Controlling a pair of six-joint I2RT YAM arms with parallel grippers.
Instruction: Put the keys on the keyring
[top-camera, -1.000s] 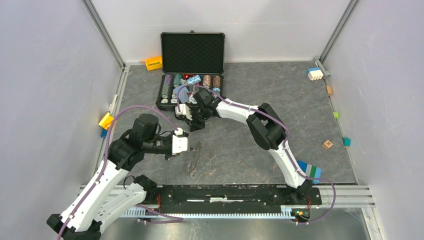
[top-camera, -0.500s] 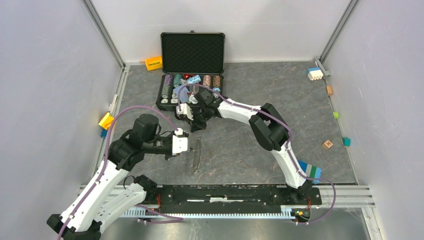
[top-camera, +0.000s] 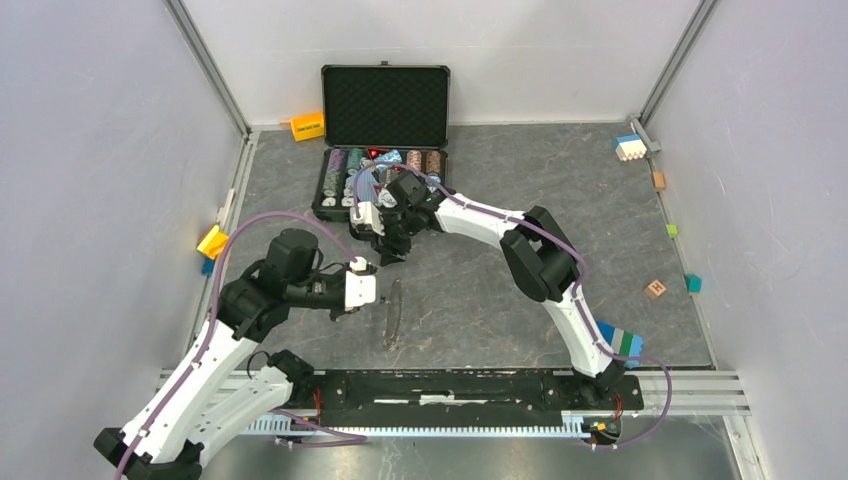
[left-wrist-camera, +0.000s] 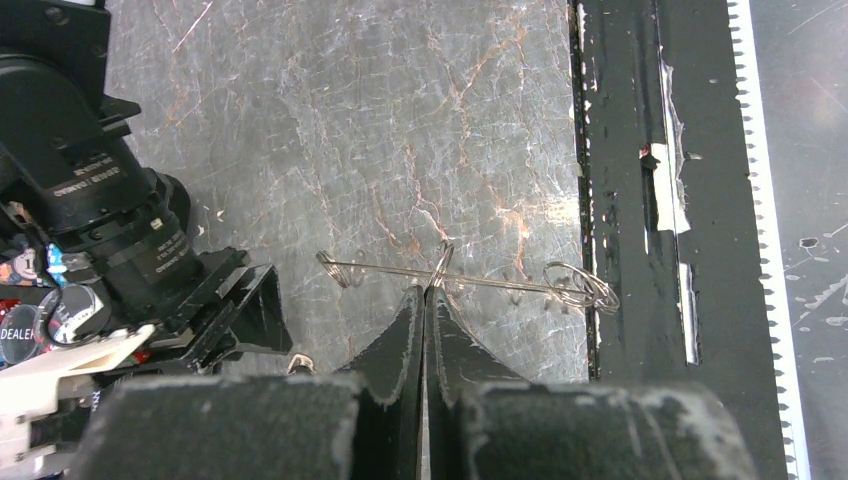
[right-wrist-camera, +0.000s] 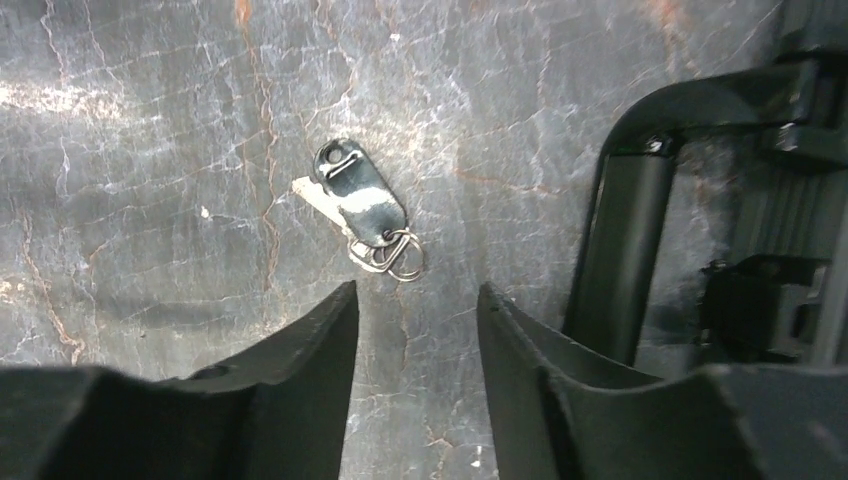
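Note:
The keyring (left-wrist-camera: 500, 285) is a large thin wire ring seen edge-on, with small split loops hanging along it. My left gripper (left-wrist-camera: 428, 290) is shut on its wire and holds it upright well above the table. In the top view the keyring (top-camera: 391, 312) stands right of the left gripper (top-camera: 377, 297). One of the keys (right-wrist-camera: 362, 200), with a dark head and a small silver split ring, lies flat on the table. My right gripper (right-wrist-camera: 415, 290) is open just short of it, nothing between its fingers. In the top view the right gripper (top-camera: 388, 248) sits in front of the case.
An open black case (top-camera: 385, 110) of poker chips (top-camera: 350, 170) stands behind the right gripper, and its handle (right-wrist-camera: 620, 250) lies close to the right finger. Small blocks lie along the walls: orange (top-camera: 307, 126), yellow (top-camera: 212, 241), and a wooden cube (top-camera: 655, 289).
My right gripper has opened. The left arm has stayed still, and the keyring in its grip now stands more upright.

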